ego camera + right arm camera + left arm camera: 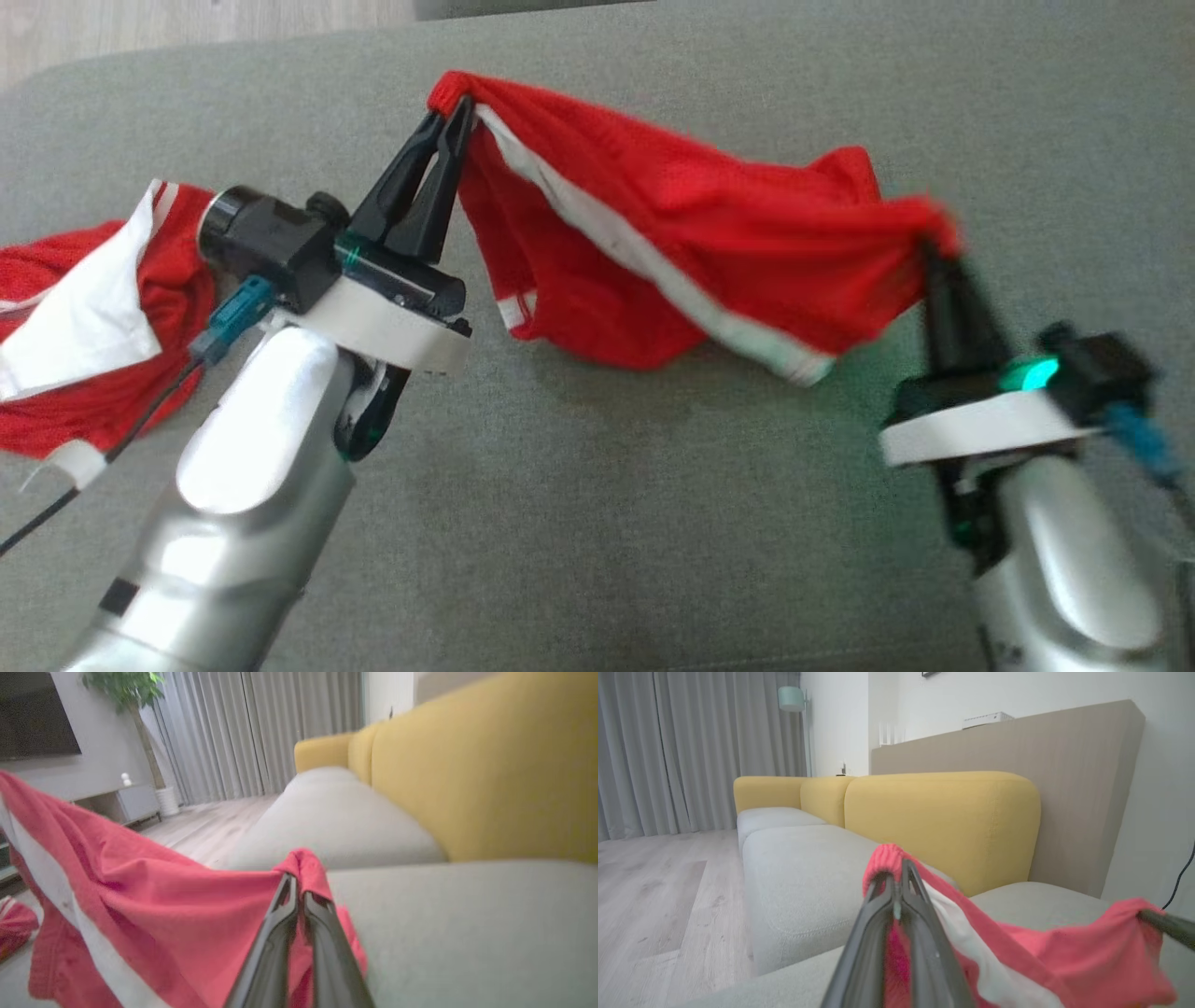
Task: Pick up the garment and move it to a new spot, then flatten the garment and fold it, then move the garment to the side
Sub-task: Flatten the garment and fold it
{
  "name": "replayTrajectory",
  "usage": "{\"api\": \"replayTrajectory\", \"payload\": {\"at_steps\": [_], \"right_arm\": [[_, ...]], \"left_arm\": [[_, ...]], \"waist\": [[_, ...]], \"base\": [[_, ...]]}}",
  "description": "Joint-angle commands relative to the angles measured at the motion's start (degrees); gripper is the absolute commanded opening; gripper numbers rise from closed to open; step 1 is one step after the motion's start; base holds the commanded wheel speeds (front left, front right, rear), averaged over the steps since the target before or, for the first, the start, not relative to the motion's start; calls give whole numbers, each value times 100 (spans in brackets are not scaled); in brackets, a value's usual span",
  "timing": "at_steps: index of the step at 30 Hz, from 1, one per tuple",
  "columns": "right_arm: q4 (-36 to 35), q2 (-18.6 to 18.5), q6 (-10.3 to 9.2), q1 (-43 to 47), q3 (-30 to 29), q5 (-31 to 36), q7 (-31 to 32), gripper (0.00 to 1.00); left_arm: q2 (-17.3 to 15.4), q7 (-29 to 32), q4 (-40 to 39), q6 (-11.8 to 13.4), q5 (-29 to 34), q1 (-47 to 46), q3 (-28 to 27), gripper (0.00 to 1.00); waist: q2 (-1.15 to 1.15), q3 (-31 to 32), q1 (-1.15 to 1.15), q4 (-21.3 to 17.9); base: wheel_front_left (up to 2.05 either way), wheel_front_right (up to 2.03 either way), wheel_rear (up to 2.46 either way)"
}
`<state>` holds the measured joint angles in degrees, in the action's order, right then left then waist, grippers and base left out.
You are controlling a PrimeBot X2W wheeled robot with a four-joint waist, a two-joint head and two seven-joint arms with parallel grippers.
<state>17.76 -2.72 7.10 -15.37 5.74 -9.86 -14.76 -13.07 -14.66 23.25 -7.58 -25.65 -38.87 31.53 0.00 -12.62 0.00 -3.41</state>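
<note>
– Garment (672, 233), where is it?
– Middle of the head view: red with a white stripe, strung between my two grippers and sagging over the grey sofa seat (597, 523).
– Left gripper (453, 110)?
– Clamped on its red hem, upper middle.
– Right gripper (929, 247)?
– Pinched on the other end, at the right, blurred.
– Anything else?
– Another red-and-white cloth (84, 327) lies at the left edge.

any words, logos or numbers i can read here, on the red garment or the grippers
No readable text anywhere.
red garment: white stripes, no print visible.
left gripper and right gripper, both shut on it: no legible marking.
white box on the panel behind the sofa: too small to tell.
</note>
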Motion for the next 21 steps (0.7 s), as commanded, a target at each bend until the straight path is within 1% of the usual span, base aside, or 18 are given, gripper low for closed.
{"api": "replayTrajectory", "payload": {"at_steps": [1, 2, 3, 5, 7, 9, 11, 14, 16, 17, 18, 19, 21], "right_arm": [[-444, -16, 39, 119, -18, 95, -24, 0], [-759, -16, 39, 224, -167, 128, -24, 0], [-1380, -16, 39, 403, -465, 197, -24, 0], [-1935, -16, 39, 530, -716, 262, -24, 0], [-2308, -16, 39, 607, -865, 389, -24, 0], [-2454, -16, 39, 612, -995, 483, -24, 0], [-2229, -16, 39, 521, -982, 485, -24, 0], [-1338, -23, 39, 105, -833, 551, -24, 0], [-606, -53, 39, -310, -767, 563, -24, 0], [-606, -53, 39, -310, -767, 563, -24, 0], [-264, -51, 39, -524, -819, 565, -24, 0], [64, -52, 39, -706, -850, 629, -24, 100], [440, -56, 39, -1008, -901, 802, -24, 100]], "left_arm": [[-220, -33, -287, 9, 5, -156, -229, 0], [-239, -33, -419, 9, -17, -106, -244, 0], [-278, -33, -731, 9, -91, 0, -262, 0], [-319, -33, -1064, 9, -239, 100, -221, 0], [-378, 16, -1397, 9, -400, 155, -137, 0], [-419, 158, -1716, 9, -605, 175, -66, 0], [-469, 353, -1944, 9, -764, 169, 6, 0], [-522, 532, -1991, 9, -820, 115, 115, 0], [-467, 565, -1862, 9, -961, 74, 190, 0], [-467, 565, -1862, 9, -961, 74, 190, 0], [-453, 574, -1755, 9, -1030, 39, 238, 0], [-438, 575, -1626, 9, -1089, -10, 299, 0], [-407, 497, -1345, 9, -1190, -154, 419, 0]], "waist": [[0, 39, 0, -10], [0, 66, 0, -15], [0, 111, 0, -28], [0, 144, 0, -36], [0, 168, 0, -36], [0, 160, 0, -31], [0, 120, 0, -17], [0, -12, 0, 41], [0, -136, 0, 104], [0, -136, 0, 104], [0, -197, 0, 128], [0, -249, 0, 159], [0, -334, 0, 206]], "base": [[0, 0, 0], [0, 0, 0], [0, 0, 0], [0, 0, 0], [0, 0, 0], [0, 0, 0], [0, 0, 0], [0, 0, 0], [0, 0, 0], [0, 0, 0], [0, 0, 0], [0, 0, 0], [0, 0, 0]]}}
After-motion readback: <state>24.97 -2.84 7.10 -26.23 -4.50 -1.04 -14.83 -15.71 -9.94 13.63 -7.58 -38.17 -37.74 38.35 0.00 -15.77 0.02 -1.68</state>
